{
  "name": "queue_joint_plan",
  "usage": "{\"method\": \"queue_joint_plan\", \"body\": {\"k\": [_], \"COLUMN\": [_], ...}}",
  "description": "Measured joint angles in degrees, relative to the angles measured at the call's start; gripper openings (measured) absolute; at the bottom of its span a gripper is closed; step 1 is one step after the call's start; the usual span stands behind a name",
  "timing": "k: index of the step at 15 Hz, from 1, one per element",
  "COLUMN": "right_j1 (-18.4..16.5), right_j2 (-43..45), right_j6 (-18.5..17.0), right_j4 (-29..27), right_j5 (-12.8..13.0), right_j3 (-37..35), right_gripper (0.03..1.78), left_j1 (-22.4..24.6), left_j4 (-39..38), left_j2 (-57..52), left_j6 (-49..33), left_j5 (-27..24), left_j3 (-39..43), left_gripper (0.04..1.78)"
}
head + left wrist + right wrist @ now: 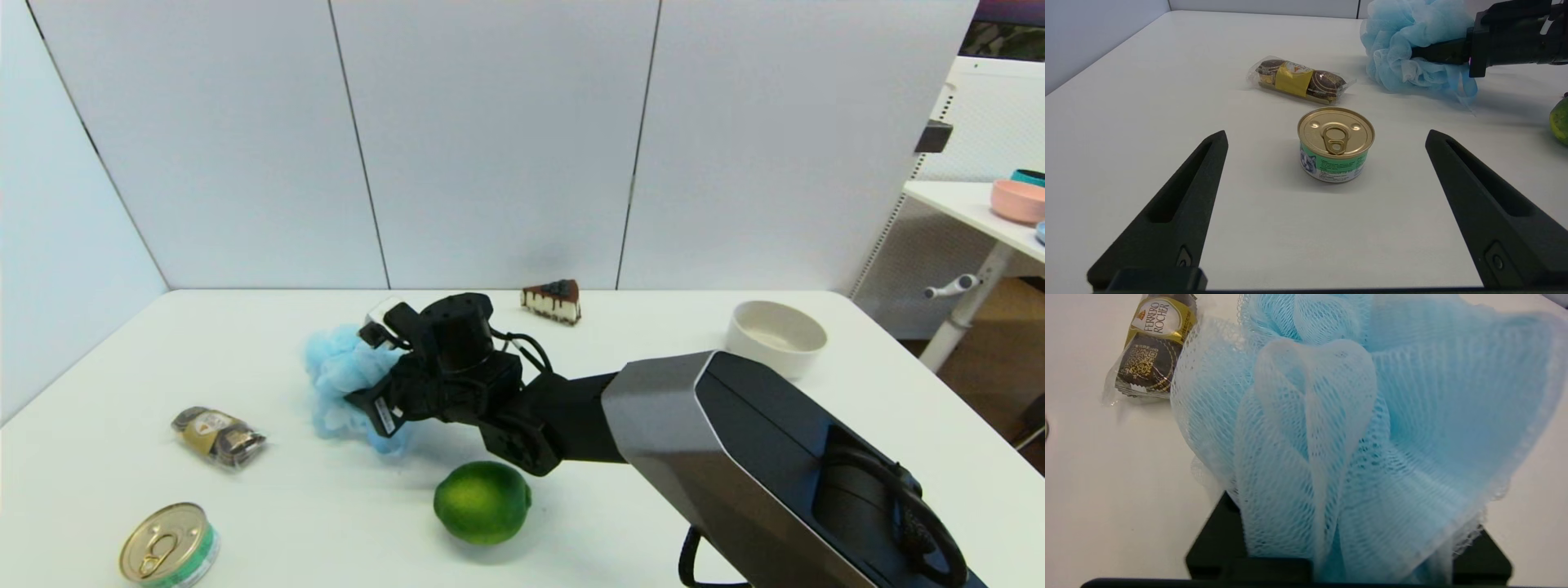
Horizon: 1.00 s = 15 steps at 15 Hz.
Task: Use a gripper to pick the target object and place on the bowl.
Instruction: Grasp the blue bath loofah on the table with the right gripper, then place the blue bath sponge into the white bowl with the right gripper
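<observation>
White work table in a panelled booth.
Pale grey-white partition panels point(490, 139) with dark seams stood behind the smooth white tabletop point(637, 506); at two o'clock, a second white height-adjustable desk point(971, 208) stood on brown wooden flooring point(992, 359).
</observation>
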<state>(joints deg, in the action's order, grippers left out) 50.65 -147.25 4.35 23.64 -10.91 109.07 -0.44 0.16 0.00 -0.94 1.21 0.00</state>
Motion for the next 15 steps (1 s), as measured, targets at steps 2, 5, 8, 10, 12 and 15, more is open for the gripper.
{"method": "queue_joint_plan", "body": {"k": [2,5,8,10,12,15], "right_j1": [-0.1,-0.4,-0.8,-1.6,-3.6,-7.7], "right_j2": [0.5,1.9,3.6,5.6,8.3,12.8], "right_j6": [-0.2,-0.6,-0.8,-0.9,-2.0,-3.3], "right_j4": [-0.2,-0.4,-1.7,-4.9,-8.5,-14.3], "right_j5": [0.1,0.2,0.2,0.2,0.3,0.3], "right_j3": [0.0,-0.1,-0.3,-0.6,-1.4,-2.9], "right_gripper": [0.78,0.75,0.75,0.74,0.73,0.72], "left_j1": [0.0,0.0,0.0,0.0,0.0,0.0], "left_j4": [0.0,0.0,0.0,0.0,0.0,0.0], "left_j2": [0.0,0.0,0.0,0.0,0.0,0.0], "left_j6": [0.0,0.0,0.0,0.0,0.0,0.0], "left_j5": [0.0,0.0,0.0,0.0,0.0,0.0], "left_j3": [0.0,0.0,0.0,0.0,0.0,0.0], "left_gripper": [1.71,1.71,1.71,1.71,1.71,1.71]}}
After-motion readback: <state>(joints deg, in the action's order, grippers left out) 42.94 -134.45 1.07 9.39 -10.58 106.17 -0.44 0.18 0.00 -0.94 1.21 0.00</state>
